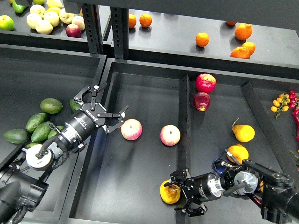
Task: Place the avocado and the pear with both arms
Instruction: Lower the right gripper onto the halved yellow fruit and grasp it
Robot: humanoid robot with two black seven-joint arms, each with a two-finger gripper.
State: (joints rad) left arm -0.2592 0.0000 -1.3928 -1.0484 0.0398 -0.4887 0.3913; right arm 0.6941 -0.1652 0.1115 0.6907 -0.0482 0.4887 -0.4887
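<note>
Your right gripper [180, 196] sits low in the middle bin, its black fingers closed around the pear [169, 192], which rests near the front of that bin just left of the divider [185, 121]. The pear looks plump and yellow-orange with a dark brownish blotch on the side facing the claw; its stem is hidden by the fingers, so you cannot tell which way it points, and its long axis is hard to judge from here.

Your left gripper [103, 106] hangs over the wall between the left bin and the middle one, fingers spread apart and holding nothing. Just below and right of its lower finger lies a pink-and-yellow apple [131, 129], close but apart from it; a second similar apple [170, 135] lies further right.

The avocados [33, 126] lie in a cluster in the left bin, beside the left arm's wrist (glossy, mid-green ovals). The upper one [51, 105] has its long axis running roughly left to right; the ones below it slant from lower left up to the right, and the nearest to the arm is partly hidden behind it.

In the right bin you see two more yellow pears [244, 133], the upper with its stem pointing up and left, and two red apples [205, 83] further back
</note>
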